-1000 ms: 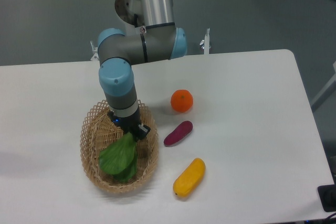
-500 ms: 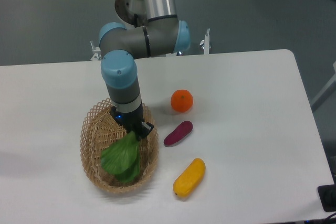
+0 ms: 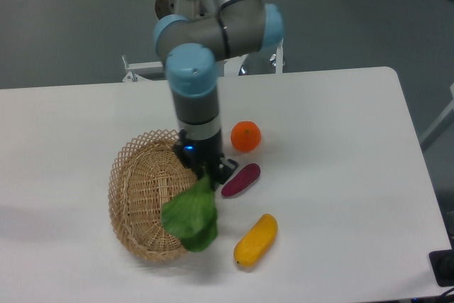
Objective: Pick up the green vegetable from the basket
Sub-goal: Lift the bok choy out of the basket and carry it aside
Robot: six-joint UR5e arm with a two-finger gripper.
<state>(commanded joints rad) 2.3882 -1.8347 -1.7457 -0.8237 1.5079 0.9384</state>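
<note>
One leafy green vegetable (image 3: 190, 216) hangs from the hand (image 3: 209, 173), which is clenched on its stem end so the broad leaves droop freely over the right rim of the wicker basket (image 3: 145, 200). Nothing else shows inside the basket. An orange (image 3: 245, 136), a purple vegetable (image 3: 240, 180) and a yellow one (image 3: 256, 240) lie on the white surface (image 3: 340, 168) beside it.

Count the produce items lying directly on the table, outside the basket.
3: an orange right of the arm, a purple vegetable below it, and a yellow vegetable nearest the front edge. None appear hidden.
</note>
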